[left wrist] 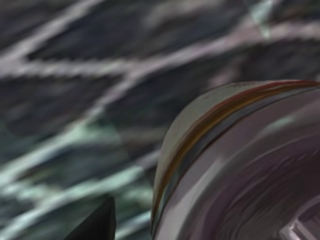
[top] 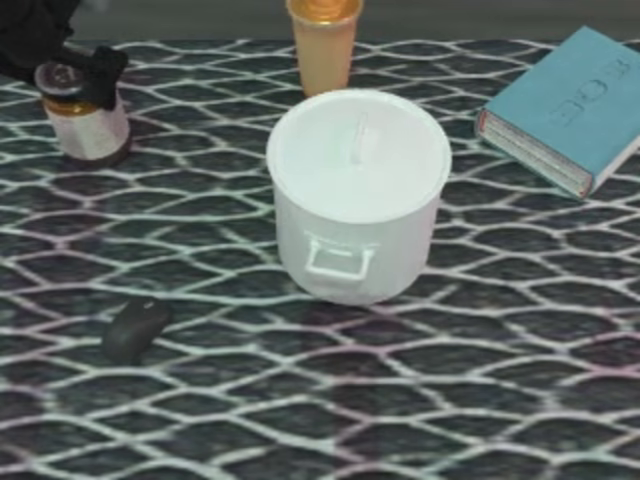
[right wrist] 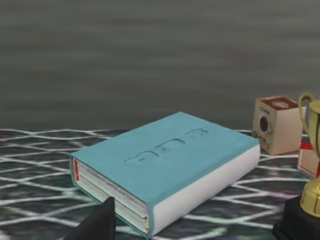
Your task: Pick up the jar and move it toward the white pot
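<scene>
The jar (top: 88, 118), white-labelled with an amber band and a dark lid, stands upright at the table's far left back corner. My left gripper (top: 82, 68) hangs right over its lid, open, with one dark finger (top: 106, 64) beside the lid's right edge. In the left wrist view the jar's lid (left wrist: 240, 170) fills the near side and a black fingertip (left wrist: 97, 222) stands apart from its rim. The white pot (top: 355, 190), lidded with a front handle, stands mid-table, well to the right of the jar. My right arm is parked out of the top view; one fingertip (right wrist: 100, 220) shows.
An orange cup (top: 322, 45) stands behind the pot. A teal book (top: 575, 105) lies at the back right, also seen as the book (right wrist: 170, 160) in the right wrist view, with a beige box (right wrist: 276, 125) and a gold trophy (right wrist: 312, 200) beyond. A black mouse (top: 135, 328) lies front left.
</scene>
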Robot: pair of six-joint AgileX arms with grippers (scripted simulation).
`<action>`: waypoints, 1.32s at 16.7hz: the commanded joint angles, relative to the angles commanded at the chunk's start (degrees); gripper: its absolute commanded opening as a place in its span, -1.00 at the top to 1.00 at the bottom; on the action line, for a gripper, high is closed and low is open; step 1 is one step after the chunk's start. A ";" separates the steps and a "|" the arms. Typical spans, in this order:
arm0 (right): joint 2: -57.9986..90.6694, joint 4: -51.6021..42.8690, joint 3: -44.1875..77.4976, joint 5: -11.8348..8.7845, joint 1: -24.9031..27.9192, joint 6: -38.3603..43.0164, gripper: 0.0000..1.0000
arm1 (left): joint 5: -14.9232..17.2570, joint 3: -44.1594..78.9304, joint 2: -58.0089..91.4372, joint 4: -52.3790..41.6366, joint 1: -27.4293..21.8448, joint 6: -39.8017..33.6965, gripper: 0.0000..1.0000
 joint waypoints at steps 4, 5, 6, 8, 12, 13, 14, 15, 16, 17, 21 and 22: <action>0.00 0.00 0.00 0.00 0.00 0.00 -1.00 | -0.02 -1.33 1.23 2.44 -0.16 -0.14 -1.00; 0.00 0.00 0.00 0.00 0.00 0.00 -1.00 | -0.02 -1.33 1.23 2.44 -0.16 -0.14 -1.00; 0.00 0.00 0.00 0.00 0.00 0.00 -1.00 | -0.02 -1.33 1.23 2.44 -0.16 -0.14 -1.00; 0.00 0.00 0.00 0.00 0.00 0.00 -1.00 | -0.02 -1.33 1.23 2.44 -0.16 -0.14 -0.70; 0.00 0.00 0.00 0.00 0.00 0.00 -1.00 | -0.02 -1.33 1.23 2.44 -0.16 -0.14 -0.10; 0.00 0.00 0.00 0.00 0.00 0.00 -1.00 | -0.02 -1.33 1.23 2.44 -0.16 -0.14 0.06; 0.00 0.00 0.00 0.00 0.00 0.00 -1.00 | -0.02 -1.33 1.23 2.44 -0.16 -0.14 0.21; 0.00 0.00 0.00 0.00 0.00 0.00 -1.00 | -0.02 -1.33 1.23 2.44 -0.16 -0.14 0.36; 0.00 0.00 0.00 0.00 0.00 0.00 -1.00 | -0.02 -1.33 1.23 2.44 -0.16 -0.14 0.51; 0.00 0.00 0.00 0.00 0.00 0.00 -1.00 | -0.02 -1.33 1.23 2.44 -0.16 -0.14 0.66; 0.00 0.00 0.00 0.00 0.00 0.00 -1.00 | -0.02 -1.33 1.23 2.44 -0.16 -0.14 1.00; 0.00 0.00 0.00 0.00 0.00 0.00 -1.00 | -0.02 -1.33 1.23 2.44 -0.16 -0.14 1.00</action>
